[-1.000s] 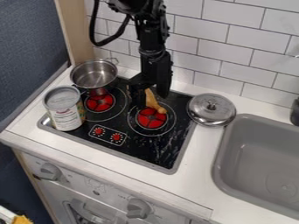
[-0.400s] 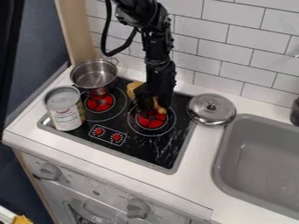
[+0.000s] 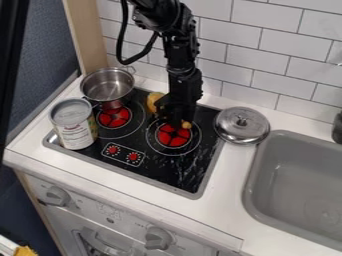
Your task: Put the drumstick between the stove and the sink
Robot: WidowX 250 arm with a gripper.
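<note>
Covering part of a rounded drumstick (image 3: 153, 101), black claw (image 3: 174, 120), glossy stovetop (image 3: 163, 174)

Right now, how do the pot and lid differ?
The pot is deep and open, while the lid is shallow and domed. The pot has a loop handle at its rim; the lid has a knob on top. The pot stands at the back of the stove, the lid nearer the sink. Both are shiny metal.

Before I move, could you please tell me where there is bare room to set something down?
Bare counter lies between the stove and the sink, in front of the lid. It is crowded around the pot, can, drumstick and claw.
</note>
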